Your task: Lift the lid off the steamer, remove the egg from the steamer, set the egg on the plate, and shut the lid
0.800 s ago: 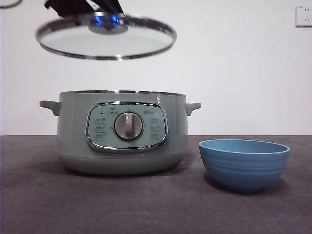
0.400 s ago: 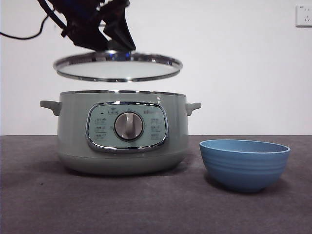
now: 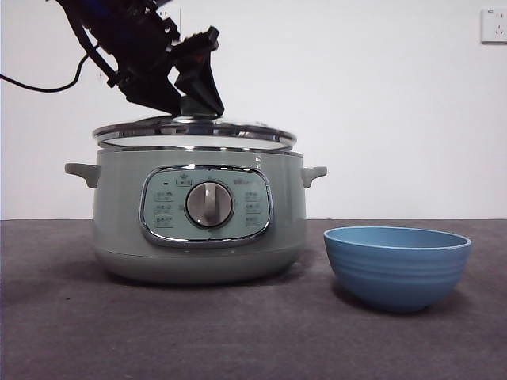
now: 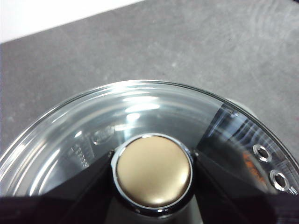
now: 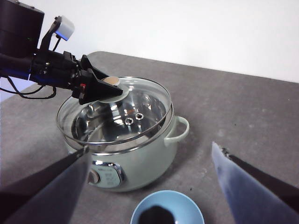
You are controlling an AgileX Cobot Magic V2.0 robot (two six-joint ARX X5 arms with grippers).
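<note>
- Front view: the steamer (image 3: 198, 214) stands on the dark table (image 3: 71, 332), its control panel and silver dial (image 3: 209, 204) facing the camera.
- The lid (image 3: 194, 131) sits just over the steamer's rim, slightly tilted; its left edge appears a little higher, and whether it rests fully on the rim cannot be told.
- The left gripper (image 3: 192, 104) comes down from the upper left, a black arm with a cable, its fingers pinching the lid's knob.
- The plate (image 3: 397, 267), a deep blue bowl, stands on the table just beside the steamer, on its right as seen here, not touching it. Its inside is hidden from this low angle.
- A white wall socket (image 3: 493, 25) shows at the top right corner.
- Left wrist view: the left gripper (image 4: 153, 173) has its fingers closed from both sides on the round knob (image 4: 153, 171) of the lid (image 4: 140, 105); the glass dome and metal rim spread around it, with grey table (image 4: 140, 42) beyond.
- Right wrist view: the right gripper (image 5: 149, 182) hangs high above the table, fingers spread wide apart and holding nothing.
- Below it lie the steamer (image 5: 140, 156), the lid (image 5: 140, 109) held over it by the left gripper (image 5: 106, 88), and the plate (image 5: 187, 212).
- A dark oval shape, part of the right gripper, shows in front of the plate; no egg can be made out inside the plate.
</note>
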